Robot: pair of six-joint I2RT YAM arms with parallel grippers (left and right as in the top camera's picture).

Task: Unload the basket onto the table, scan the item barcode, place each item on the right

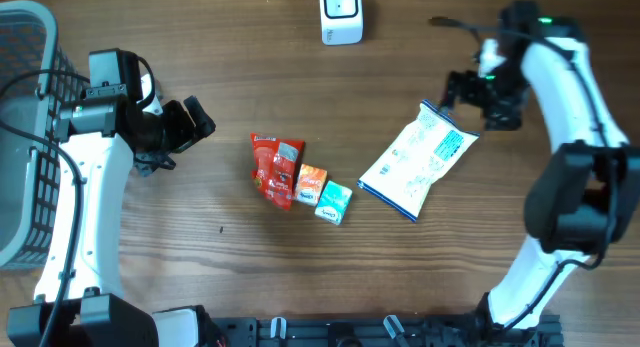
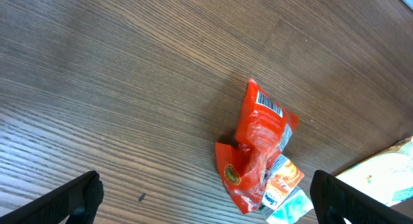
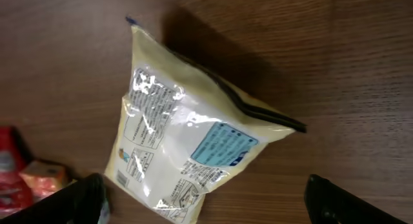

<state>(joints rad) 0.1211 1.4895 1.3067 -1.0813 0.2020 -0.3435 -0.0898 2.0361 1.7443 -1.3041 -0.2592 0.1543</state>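
We log the basket [image 1: 25, 137] at the table's [image 1: 200, 277] left edge and the scanner [image 1: 341, 15] at the far edge, near centre. At mid-table the pouch [image 1: 276, 169], sachet [image 1: 311, 184] and box [image 1: 334, 202] lie touching in a row, with the pouch leftmost. The bag [image 1: 418, 159] lies flat just right of the box. The left gripper [image 1: 190, 122] sits left of the pouch, well apart. The right gripper [image 1: 462, 92] sits by the bag's far corner.

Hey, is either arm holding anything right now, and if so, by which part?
Nothing is held. The left gripper, jaws open, is clear of the red packet; the right gripper, jaws open, is near the white bag.
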